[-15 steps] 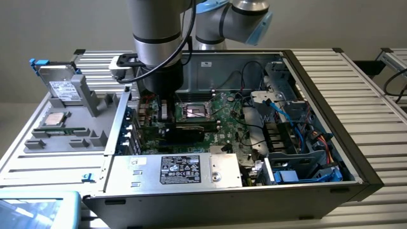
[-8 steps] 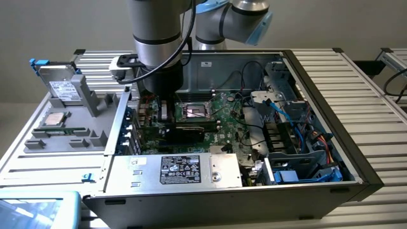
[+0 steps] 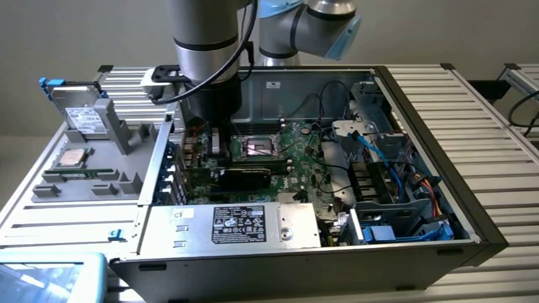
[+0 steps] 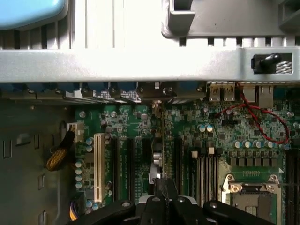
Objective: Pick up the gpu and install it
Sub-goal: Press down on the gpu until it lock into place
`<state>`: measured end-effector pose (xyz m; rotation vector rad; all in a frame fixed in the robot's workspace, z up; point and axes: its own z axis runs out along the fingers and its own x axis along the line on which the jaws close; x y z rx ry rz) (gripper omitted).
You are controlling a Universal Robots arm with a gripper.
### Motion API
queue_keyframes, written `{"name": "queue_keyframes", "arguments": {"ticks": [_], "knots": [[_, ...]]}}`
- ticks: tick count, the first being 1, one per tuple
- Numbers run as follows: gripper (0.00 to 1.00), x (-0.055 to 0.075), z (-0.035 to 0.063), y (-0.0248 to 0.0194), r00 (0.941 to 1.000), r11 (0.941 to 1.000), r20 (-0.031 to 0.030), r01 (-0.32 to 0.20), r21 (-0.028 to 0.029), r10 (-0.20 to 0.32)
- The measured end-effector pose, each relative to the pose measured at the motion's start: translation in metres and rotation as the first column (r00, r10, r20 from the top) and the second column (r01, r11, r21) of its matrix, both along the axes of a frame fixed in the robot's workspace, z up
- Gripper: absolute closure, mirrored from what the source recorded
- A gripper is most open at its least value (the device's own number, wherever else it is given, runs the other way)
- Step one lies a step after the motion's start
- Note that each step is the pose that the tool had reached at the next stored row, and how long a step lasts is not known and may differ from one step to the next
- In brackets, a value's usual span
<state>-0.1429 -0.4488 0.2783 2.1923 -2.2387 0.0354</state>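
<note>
I've got the claw [image 4: 165, 199] pinching the gpu [image 4: 162, 140] edge-on over the motherboard [image 4: 220, 140] slots at its twelve o'clock; seating not yet finished.

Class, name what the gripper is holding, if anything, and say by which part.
The gripper is shut on the gpu, gripping its upper edge.

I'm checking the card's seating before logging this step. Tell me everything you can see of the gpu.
The gpu is a thin green circuit card with a black blocky cooler on one face. It stands on edge over the expansion slots of the motherboard inside the open computer case. From the wrist view it appears edge-on, as a narrow line. The gripper is shut on its upper edge. Whether it is fully seated in a slot cannot be told.
</note>
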Motion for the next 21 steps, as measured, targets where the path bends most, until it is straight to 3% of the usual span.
{"name": "queue_keyframes", "arguments": {"ticks": [5, 10, 14, 16, 18, 21], "knots": [[0.88, -0.013, -0.0039, -0.0003, 1.0, 1.0, -0.0003, 0.0, 0.0025, 0.0], [0.88, -0.014, -0.0112, -0.0005, 1.0, 1.0, -0.0014, 0.003, 0.0077, -0.003], [0.88, -0.014, -0.0143, -0.0003, 0.9999, 0.9994, -0.0009, 0.011, 0.0313, -0.011], [0.88, -0.015, -0.0134, -0.0022, 0.9999, 0.9991, -0.0021, 0.014, 0.0399, -0.014], [0.88, -0.014, -0.0136, -0.004, 0.9999, 0.9988, -0.0051, 0.016, 0.047, -0.016], [0.88, -0.014, -0.0109, -0.0096, 0.9998, 0.9986, -0.014, 0.017, 0.0504, -0.016]]}}
